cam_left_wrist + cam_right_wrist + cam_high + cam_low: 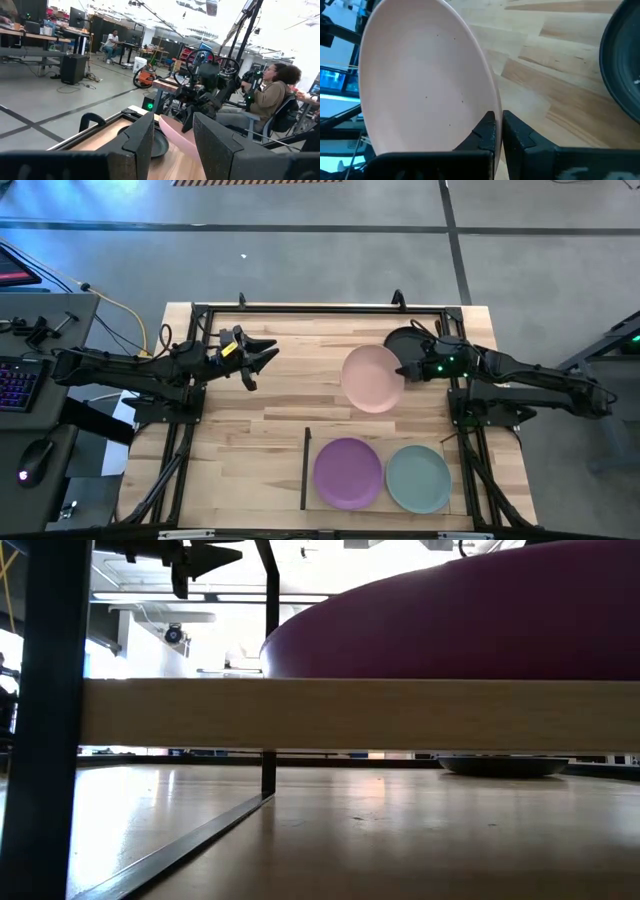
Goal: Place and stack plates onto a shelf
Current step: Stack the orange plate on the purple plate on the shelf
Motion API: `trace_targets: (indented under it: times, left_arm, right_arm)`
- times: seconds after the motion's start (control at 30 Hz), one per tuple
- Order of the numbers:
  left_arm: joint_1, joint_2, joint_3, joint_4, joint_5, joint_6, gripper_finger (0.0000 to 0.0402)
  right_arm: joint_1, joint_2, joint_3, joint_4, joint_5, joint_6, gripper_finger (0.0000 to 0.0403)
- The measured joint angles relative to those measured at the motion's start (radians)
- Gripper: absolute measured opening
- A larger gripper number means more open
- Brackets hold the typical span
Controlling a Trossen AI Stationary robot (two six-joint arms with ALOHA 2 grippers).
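Observation:
The pink plate (372, 378) is tilted above the table's far right part, held by my right gripper (408, 370), which is shut on it. The black plate (408, 340) lies flat on the tabletop just beyond, also visible as the black plate (625, 65). On the shelf (305, 470) at the near edge, the purple plate (347, 472) and the pale blue-green plate (418, 478) sit side by side. My left gripper (255, 360) hovers open over the table's far left part and touches nothing. My right gripper (499, 120) pinches the pink plate's rim (492, 107) between its two fingers, one on the upper face and one on the underside. The fingers come in angled downward from the table's right side. The plate stands tilted, its face turned up and toward the left.
The shelf's front edge (350, 715) stands raised above the tabletop on dark posts (268, 772). A black frame (300, 308) rims the table. Bare wood lies between the two arms. People (272, 95) sit in the room beyond.

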Motion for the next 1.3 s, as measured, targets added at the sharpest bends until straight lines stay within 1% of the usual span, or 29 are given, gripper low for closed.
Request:
trace_targets:
  times: [0.13,0.23,0.33,0.5,0.6,0.67,0.77,0.87,0.93,1.1,1.3]
  left_arm:
    - [0.000,0.000,0.000,0.000,0.000,0.000,0.0129]
    - [0.000,0.000,0.000,0.000,0.000,-0.001,0.0129]
    - [0.000,0.000,0.000,0.000,0.000,-0.001,0.0129]
    - [0.000,0.000,0.000,0.000,0.000,-0.001,0.0129]
    - [0.000,0.000,0.000,0.000,0.000,-0.009,0.0129]
    - [0.000,0.000,0.000,0.000,0.000,-0.009,0.0129]
    - [0.000,0.000,0.000,-0.001,0.000,-0.009,0.0129]
    - [0.000,0.000,0.000,-0.004,0.000,-0.009,0.0129]
    - [0.000,0.000,0.000,-0.004,0.000,-0.009,0.0129]
    - [0.000,0.000,0.000,-0.005,0.000,-0.009,0.0129]
    - [0.000,0.000,0.000,-0.007,0.000,-0.009,0.0129]
  right_arm:
    - [0.001,0.000,0.000,0.020,-0.002,-0.012,0.0000]
    - [0.031,0.011,0.000,0.083,-0.027,-0.015,0.0000]
    - [0.106,0.056,0.020,0.098,-0.055,-0.020,0.0000]
    - [0.286,0.207,0.123,0.092,-0.056,-0.073,0.0000]
    - [0.386,0.294,0.219,0.014,-0.115,-0.168,0.0000]
    - [0.443,0.334,0.281,-0.079,-0.140,-0.223,0.0000]
    - [0.512,0.369,0.350,-0.218,-0.138,-0.277,0.0000]
    - [0.566,0.378,0.371,-0.298,-0.138,-0.295,0.0000]
    - [0.588,0.380,0.363,-0.308,-0.135,-0.286,0.0000]
    - [0.593,0.404,0.346,-0.257,-0.065,-0.217,0.0000]
    - [0.581,0.532,0.346,-0.104,-0.061,-0.127,0.0000]
